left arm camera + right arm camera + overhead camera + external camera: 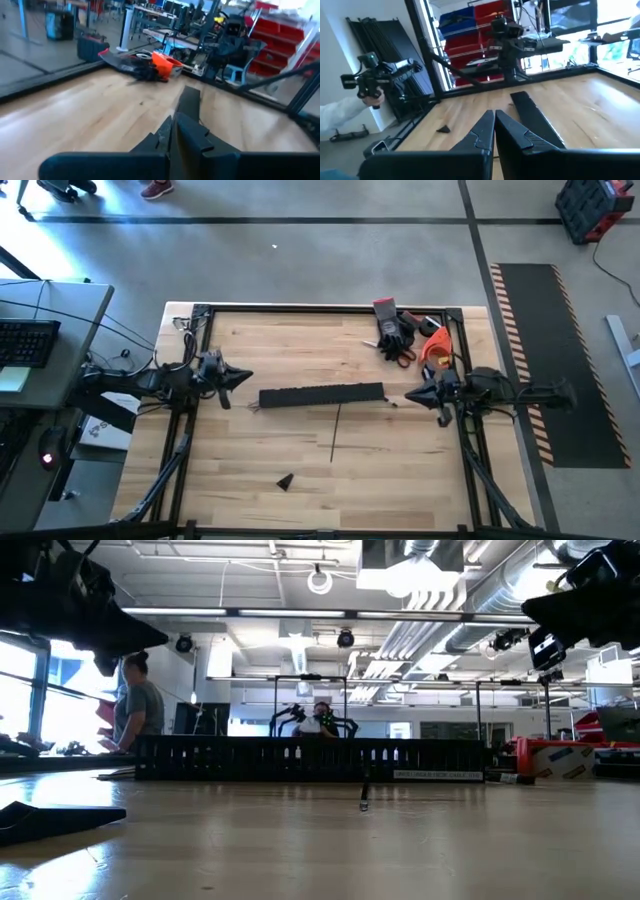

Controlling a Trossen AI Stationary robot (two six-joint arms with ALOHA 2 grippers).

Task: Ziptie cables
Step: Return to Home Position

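Currently, apparently the return-to-rest step. Left end effector (247,377): fingers together, left of closed duct (322,394). Right end effector (409,394): together, opposite. Next: park both clear.

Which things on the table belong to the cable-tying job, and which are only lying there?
Job: closed black duct; thin black strip beside it, probably a zip tie; left gripper and right gripper near its ends.
Lying about: black glove and orange tool in a table corner; small black piece.
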